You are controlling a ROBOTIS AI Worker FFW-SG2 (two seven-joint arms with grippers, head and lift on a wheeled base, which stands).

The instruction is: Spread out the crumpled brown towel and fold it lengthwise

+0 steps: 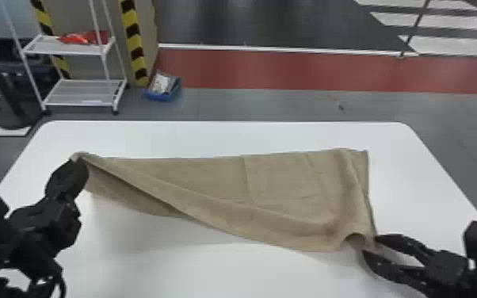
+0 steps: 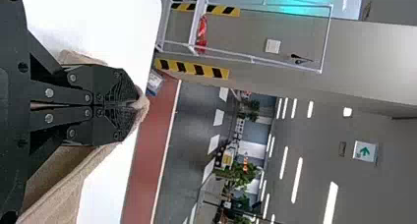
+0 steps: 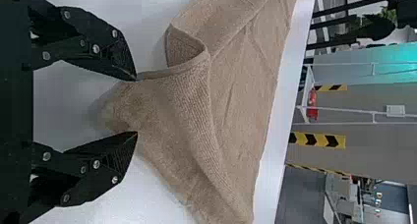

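White and smooth, a big table (image 1: 218, 134) fills the middle and bottom of the frame. Behind it, at the upper left, I see a white shelf (image 1: 63, 48) and a blue box (image 1: 163, 96) on the floor.

The brown towel (image 1: 285, 178) goes across the middle of the table. Its far edge is nearly straight, and its near part makes a long, slanting flap. At the left of the frame, the left gripper (image 1: 74, 158) is pressed together on one corner and pinches it. At the lower right, the right gripper (image 1: 370, 244) has its fingers spread, with the near corner of the towel between them. That corner curls up into a little cave.

I think the towel is mostly spread out, and the long fold is being made now. Next, I think the right gripper needs to close on its corner. Then both could lay the near edge along the far edge and smooth the flap. If only one side gets pulled, the fold could come out crooked.

Some bits are hard to make out. The left gripper covers most of its corner, so I can't tell how many layers it pinches. The flap hides some cloth under it. Both arms are cut off, one at each side of the frame.
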